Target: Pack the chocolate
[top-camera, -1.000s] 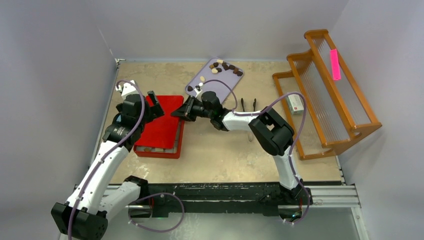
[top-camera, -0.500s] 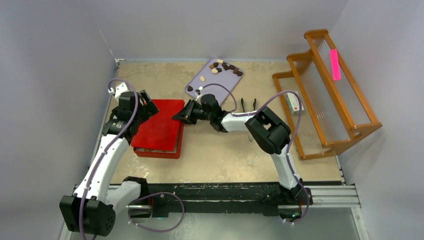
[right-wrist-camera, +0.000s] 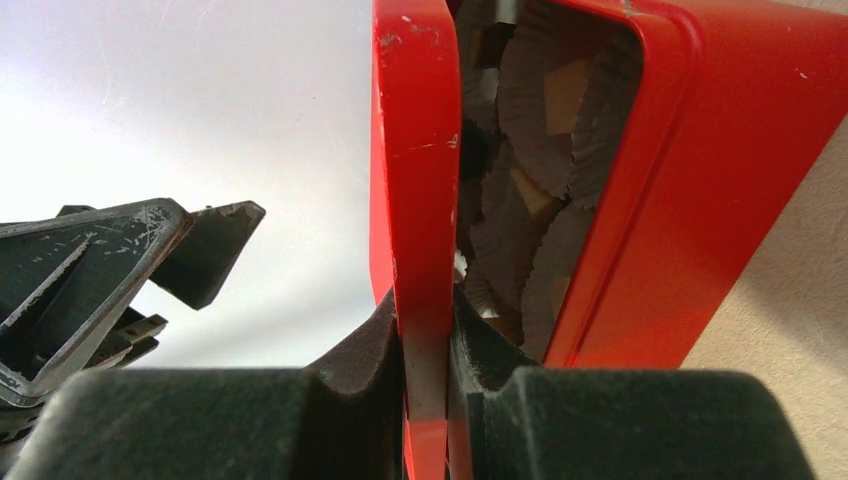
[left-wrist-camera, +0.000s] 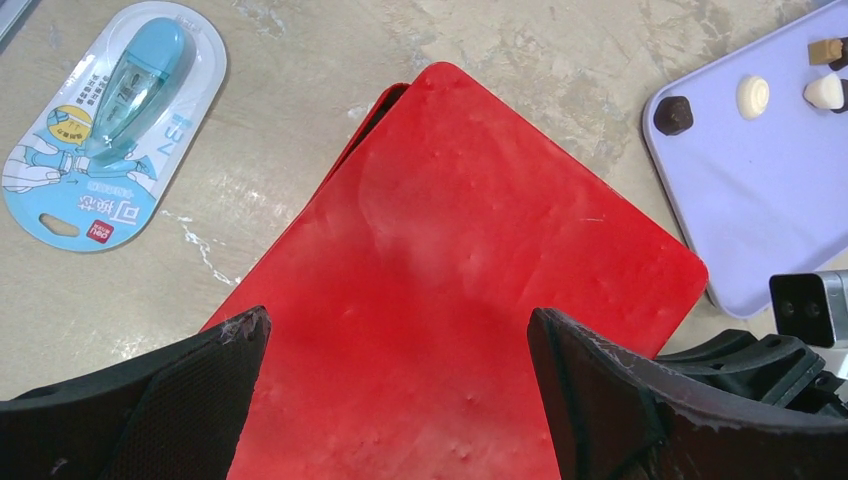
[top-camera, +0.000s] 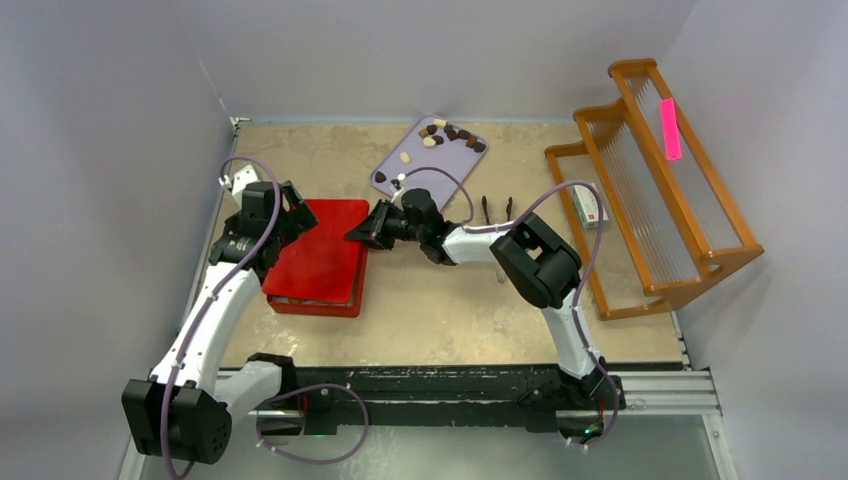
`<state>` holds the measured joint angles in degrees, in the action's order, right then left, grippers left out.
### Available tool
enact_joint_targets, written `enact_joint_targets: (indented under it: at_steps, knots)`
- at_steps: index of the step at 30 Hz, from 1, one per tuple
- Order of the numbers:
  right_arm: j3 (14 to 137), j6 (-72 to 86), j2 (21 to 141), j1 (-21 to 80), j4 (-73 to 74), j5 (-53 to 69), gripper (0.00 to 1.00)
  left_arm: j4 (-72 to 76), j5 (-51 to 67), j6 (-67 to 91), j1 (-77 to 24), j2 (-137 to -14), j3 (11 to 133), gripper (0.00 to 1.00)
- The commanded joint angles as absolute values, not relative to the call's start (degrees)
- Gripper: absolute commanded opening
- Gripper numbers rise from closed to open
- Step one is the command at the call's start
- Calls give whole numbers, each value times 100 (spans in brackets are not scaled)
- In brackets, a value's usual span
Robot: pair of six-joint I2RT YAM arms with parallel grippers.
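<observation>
A red box (top-camera: 318,262) lies at mid-left with its red lid (left-wrist-camera: 450,250) on top. My right gripper (right-wrist-camera: 428,322) is shut on the lid's right edge (right-wrist-camera: 415,150) and holds it slightly raised off the base (right-wrist-camera: 700,150). Through the gap I see brown paper cups with tan chocolate pieces (right-wrist-camera: 563,90). My left gripper (left-wrist-camera: 398,330) is open and empty, hovering over the lid's left part. More loose chocolates (top-camera: 452,134) lie on a purple tray (top-camera: 425,170); a dark one (left-wrist-camera: 674,114) and a cream one (left-wrist-camera: 752,96) sit near its corner.
A blue correction-tape pack (left-wrist-camera: 110,120) lies on the table left of the box. A wooden rack (top-camera: 660,180) with a small white box (top-camera: 592,208) and a pink tag (top-camera: 670,128) stands at the right. A pair of tongs with black tips lies near the tray.
My left gripper has moved a little lower over the lid's left part. The right gripper has stayed shut on the lid's edge, shifting only slightly.
</observation>
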<state>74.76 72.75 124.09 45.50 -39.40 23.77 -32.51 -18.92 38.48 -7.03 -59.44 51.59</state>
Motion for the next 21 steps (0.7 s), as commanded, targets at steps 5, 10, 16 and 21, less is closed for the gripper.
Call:
enact_joint_targets:
  at_steps: [5, 10, 16, 21]
  knots:
    - [7503, 6780, 12119, 4603, -3641, 2304, 0, -3256, -2025, 3761, -650, -6109, 5186, 100]
    - [7581, 6791, 12197, 4605, -3631, 2398, 0, -3313, -2069, 3770, -650, -6166, 5204, 100]
    - [7679, 6818, 12298, 4605, -3656, 2548, 0, -3378, -2133, 3795, -650, -6179, 5233, 100]
    - [7676, 6837, 12247, 4605, -3825, 2691, 0, -3436, -2239, 3789, -650, -6162, 5261, 100]
